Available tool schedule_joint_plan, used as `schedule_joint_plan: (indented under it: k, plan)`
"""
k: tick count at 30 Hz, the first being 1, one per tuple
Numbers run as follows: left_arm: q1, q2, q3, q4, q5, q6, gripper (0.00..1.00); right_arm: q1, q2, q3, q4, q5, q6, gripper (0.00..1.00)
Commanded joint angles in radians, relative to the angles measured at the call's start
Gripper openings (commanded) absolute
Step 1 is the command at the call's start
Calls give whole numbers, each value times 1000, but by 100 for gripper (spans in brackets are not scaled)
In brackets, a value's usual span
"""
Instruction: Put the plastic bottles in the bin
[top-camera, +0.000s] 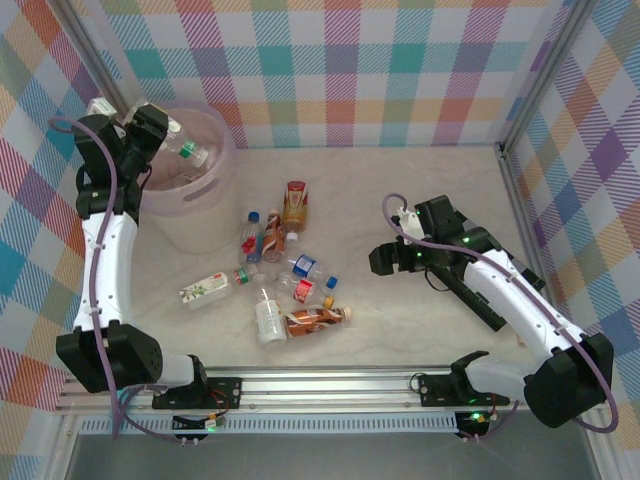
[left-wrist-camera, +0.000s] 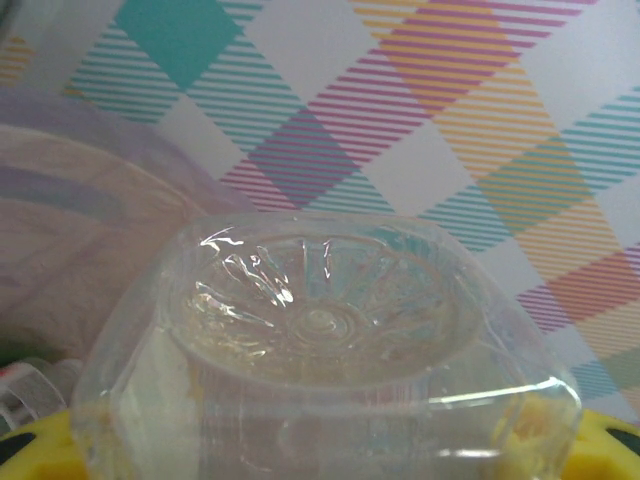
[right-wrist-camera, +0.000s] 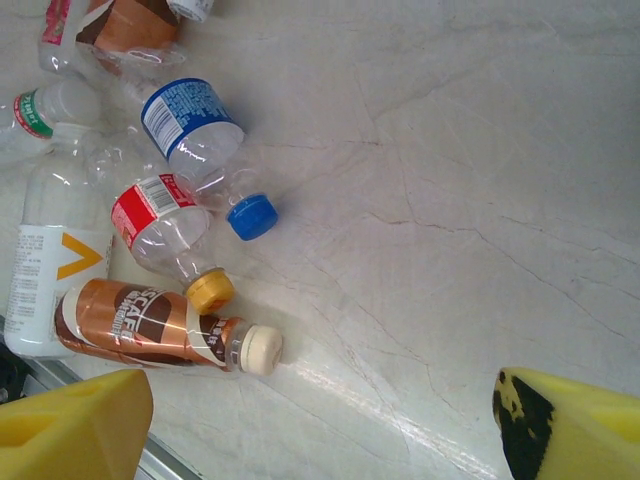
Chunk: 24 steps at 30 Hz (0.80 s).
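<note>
My left gripper (top-camera: 158, 132) is clamped on a clear ribbed plastic bottle with a green-and-white label (top-camera: 186, 151). I hold it above the large round translucent pale pink plastic bin (top-camera: 228, 165), inside the line of the bin's rim. Through my left wrist camera that bottle (left-wrist-camera: 320, 330) turns its moulded base to the lens. My yellow pads (left-wrist-camera: 35, 445) press its sides, and the checked cloth shows behind it, with the bin off to the left.

My right gripper (top-camera: 383, 258) hangs well apart from the bin, past the loose bottles. Its jaws are spread wide with nothing between them, and bare tabletop lies under the gap (right-wrist-camera: 320, 415).

The other bottles lie on the pale marbled tabletop (top-camera: 420, 190), between the bin and my right gripper. A white bottle with green print (top-camera: 204, 290) lies just beside the bin's near wall. A brown bottle with a red-and-yellow label (top-camera: 294, 205) lies a little off the bin's right wall.

On the side of the heap farthest from the bin lie three more:
- A clear bottle with a blue label and blue cap (right-wrist-camera: 195, 130).
- A clear bottle with a red label and yellow cap (right-wrist-camera: 160, 225).
- A brown coffee bottle with a cream cap (right-wrist-camera: 150, 325), which touches a white bottle with an orange mark (right-wrist-camera: 50, 265).
</note>
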Motion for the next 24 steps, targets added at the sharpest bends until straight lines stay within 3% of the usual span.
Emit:
schedule_joint_plan:
  k: [1, 6, 9, 15, 19, 24]
  plan:
    - [13, 80, 105, -107, -41, 116, 0, 3, -10, -21, 27, -36, 24, 88]
    - [5, 219, 225, -249, 20, 241, 0, 3, -6, -41, 47, -52, 42, 88]
    - [-29, 315, 319, -387, -4, 357, 0, 3, -4, -50, 53, -50, 46, 88]
    - [-74, 398, 317, -437, -22, 433, 0, 3, 2, -56, 60, -52, 46, 88]
    - [-93, 439, 316, -477, -50, 473, 12, 4, 3, -61, 59, -50, 42, 88]
    - [-95, 440, 286, -468, -44, 488, 53, 3, 5, -72, 61, -50, 24, 88]
